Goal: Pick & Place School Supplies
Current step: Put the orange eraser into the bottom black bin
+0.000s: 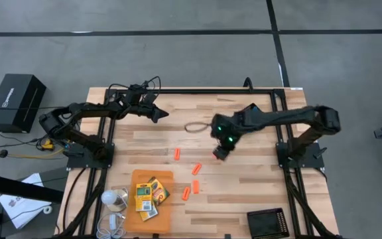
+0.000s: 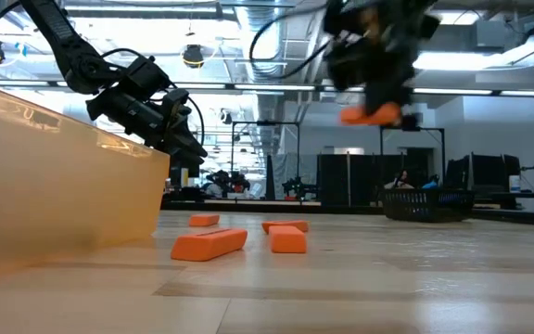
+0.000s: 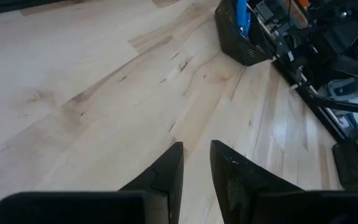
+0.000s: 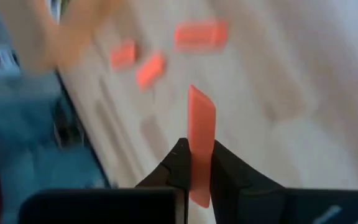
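Right gripper (image 4: pixel 194 163) clamps one orange stick (image 4: pixel 200 134) between its fingers and carries it clear of the table (image 1: pixel 257 192), above its middle. Lifted this high, the stick can likely pass over the four orange sticks (image 1: pixel 177 154) lying loose below. Crayon boxes (image 1: pixel 149 196) rest on the orange sheet (image 1: pixel 142 176) near the front edge. Left gripper (image 3: pixel 196 163) waits over bare wood at the far left, fingers slightly apart and empty.
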